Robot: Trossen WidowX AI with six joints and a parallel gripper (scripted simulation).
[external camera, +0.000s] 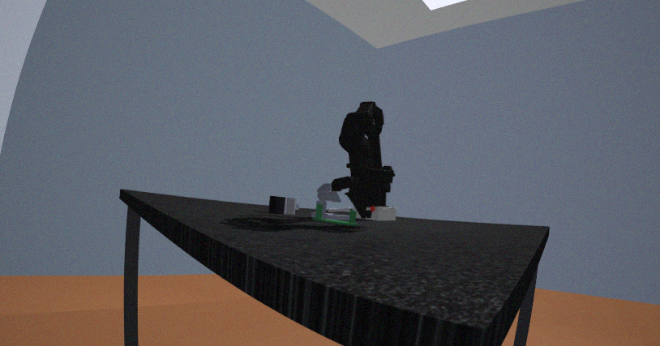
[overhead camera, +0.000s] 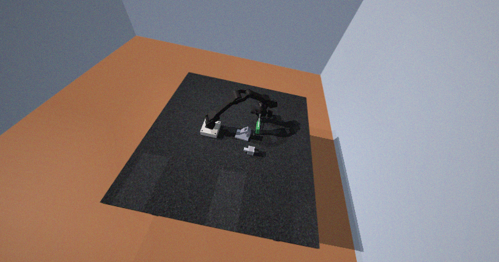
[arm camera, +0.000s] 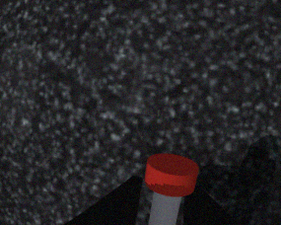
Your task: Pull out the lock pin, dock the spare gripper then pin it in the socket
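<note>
The lock pin has a red head point(external camera: 372, 208) point(arm camera: 172, 174) and a pale shaft point(overhead camera: 259, 119) point(external camera: 340, 210) point(arm camera: 165, 209). It lies level along the green cradle point(overhead camera: 257, 132) point(external camera: 336, 222), the head sticking out past one end. My gripper point(overhead camera: 260, 115) point(external camera: 366, 215) point(arm camera: 164, 190) is low at the head end, its fingers parted on both sides of the shaft, with narrow gaps showing in the wrist view. The grey mount point(overhead camera: 240, 135) point(external camera: 328, 192) stands beside the cradle, no pin seen through its tilted socket. The spare gripper point(overhead camera: 250, 150) point(external camera: 282, 205) lies apart, its spigot toward the arm base's side.
The arm's white base point(overhead camera: 209, 132) point(external camera: 387, 213) stands on the dark table top point(overhead camera: 195, 177) point(external camera: 415, 256), with the mount between it and the cradle. The arm reaches over from the base and casts shadows beyond the cradle.
</note>
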